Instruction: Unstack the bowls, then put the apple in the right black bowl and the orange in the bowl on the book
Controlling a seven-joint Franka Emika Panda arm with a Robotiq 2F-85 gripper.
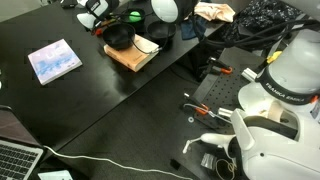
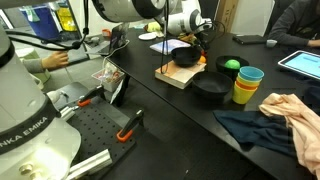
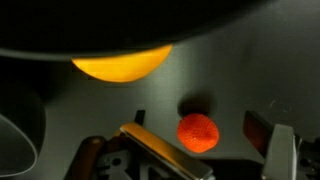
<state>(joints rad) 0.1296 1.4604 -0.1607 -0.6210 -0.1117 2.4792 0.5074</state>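
Note:
One black bowl (image 2: 185, 57) sits on the tan book (image 2: 176, 77); both also show in an exterior view, the bowl (image 1: 120, 38) on the book (image 1: 135, 55). A second black bowl (image 2: 211, 89) rests on the table beside the book. The green apple (image 2: 231, 65) lies behind that bowl. In the wrist view the orange (image 3: 120, 65) lies on the dark table, partly under a dark edge. My gripper (image 3: 212, 148) hangs open just behind the book (image 2: 197, 40), and a small red fruit (image 3: 198, 132) lies on the table between its fingers. It holds nothing.
Stacked yellow and teal cups (image 2: 246, 85) stand next to the table bowl. Dark and peach cloths (image 2: 285, 118) lie near the table's front. A thin blue-and-pink book (image 1: 55, 60) lies apart on the black table (image 1: 90, 90). A person (image 2: 30, 55) sits by its far end.

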